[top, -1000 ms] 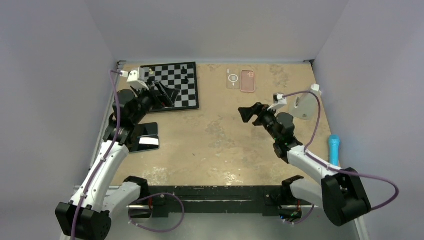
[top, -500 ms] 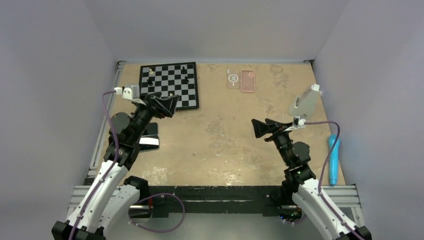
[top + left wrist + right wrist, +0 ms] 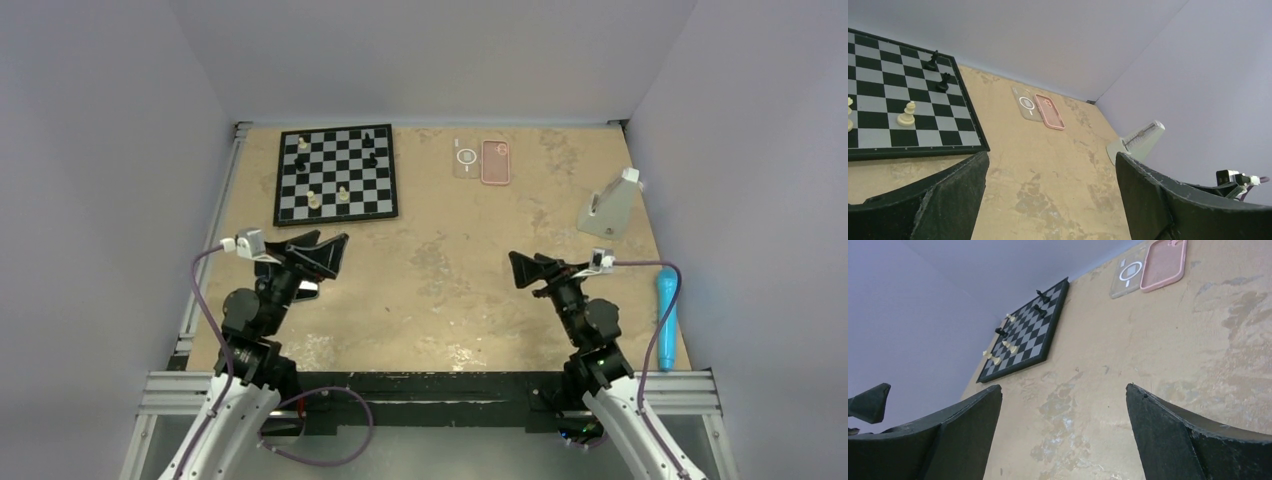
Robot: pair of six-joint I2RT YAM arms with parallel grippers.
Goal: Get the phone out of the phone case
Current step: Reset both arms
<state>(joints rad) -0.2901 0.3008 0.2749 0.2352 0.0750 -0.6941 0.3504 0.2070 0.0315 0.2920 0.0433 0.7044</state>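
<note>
the tan, mottled tabletop (image 3: 440, 300) is shut in by pale lilac walls (image 3: 430, 60) on the left, far and right sides, and my two arm bases sit at its near edge. the widest bare stretch runs up the middle, from between my claws to the far wall.

a square black-and-white chessboard (image 3: 338, 173) lies flat toward the far left corner, its left edge close to the left wall. a few pale and black chess pieces (image 3: 343, 194) stand on it.

my left claw (image 3: 320, 248) hangs over the tabletop just nearer than the board, fingers spread wide with nothing between them. my right claw (image 3: 532, 264) hangs level with it on the right half, spread just as wide and also gripping nothing.

a grey wedge-shaped stand (image 3: 610, 212) sits near the right wall, and a light blue cylinder (image 3: 666, 315) lies along the right edge beside my right arm.

the slim rectangular pink phone case lies empty near the far edge, right of centre, well apart from both claws. the thin transparent phone case with a white ring (image 3: 466, 158) lies flat just beside it on its left. i cannot tell whether their long edges touch.
</note>
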